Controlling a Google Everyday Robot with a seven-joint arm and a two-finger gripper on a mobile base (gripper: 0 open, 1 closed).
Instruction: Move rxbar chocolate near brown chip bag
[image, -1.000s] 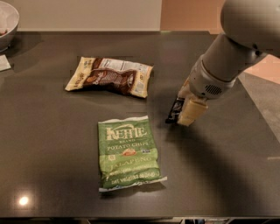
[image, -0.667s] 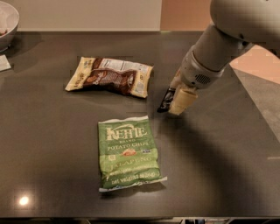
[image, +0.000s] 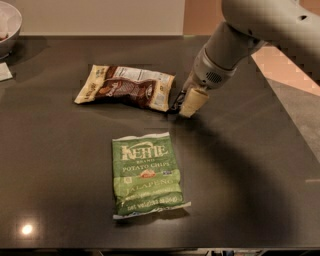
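The brown chip bag (image: 125, 87) lies flat on the dark table (image: 240, 165), left of centre towards the back. My gripper (image: 186, 103) is low over the table just right of the bag's right end. It is shut on the rxbar chocolate (image: 175, 105), a small black wrapper of which only a dark sliver shows between the cream fingers (image: 193, 101) and the bag. The bar is very close to the bag's right edge; I cannot tell whether they touch.
A green Kettle jalapeño chip bag (image: 147, 172) lies in front of the brown bag. A white bowl (image: 7, 27) and a small white card (image: 4, 72) sit at the far left. The table's right edge runs diagonally past my arm.
My gripper has moved left and towards the back with the rxbar chocolate, from right of the green bag to right beside the brown chip bag's right end.
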